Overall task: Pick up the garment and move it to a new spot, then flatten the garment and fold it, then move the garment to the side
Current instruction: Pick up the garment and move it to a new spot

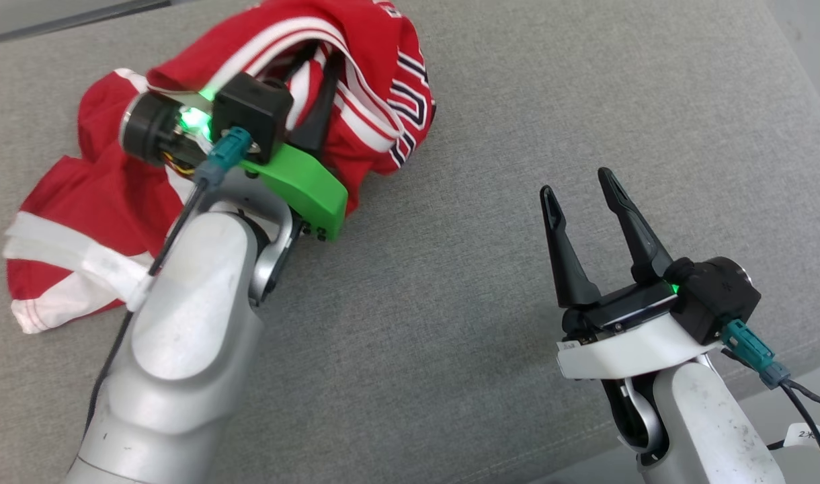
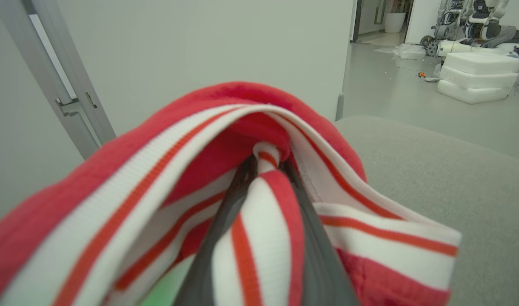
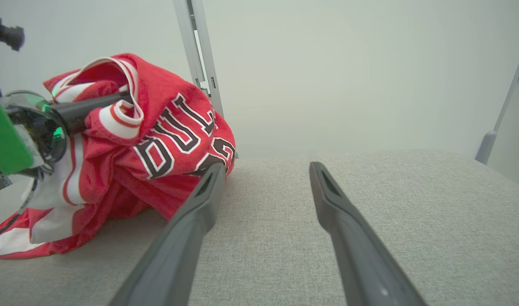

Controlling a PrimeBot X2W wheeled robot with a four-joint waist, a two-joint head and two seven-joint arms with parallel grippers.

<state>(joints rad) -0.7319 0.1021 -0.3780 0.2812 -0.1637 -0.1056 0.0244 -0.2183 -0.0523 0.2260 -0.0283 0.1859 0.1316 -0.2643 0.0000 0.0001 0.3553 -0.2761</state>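
Observation:
The garment (image 1: 376, 87) is a red jersey with white striped trim and black lettering, bunched at the upper left of the grey cushion (image 1: 490, 121). My left gripper (image 1: 316, 81) is shut on a fold of its striped trim and holds that part lifted, while the lower part (image 1: 67, 228) trails on the cushion. In the left wrist view the trim (image 2: 259, 229) is pinched between both dark fingers. In the right wrist view the garment (image 3: 166, 144) hangs from the left gripper's fingers (image 3: 85, 111). My right gripper (image 1: 580, 188) hovers open at the lower right, apart from the garment, nothing between its fingers (image 3: 187, 225).
The grey cushion spreads to the right of the garment. A pale wall and a metal frame post (image 3: 198, 51) stand behind it. In the left wrist view, white foam blocks (image 2: 476, 76) and other machines sit on the floor far off.

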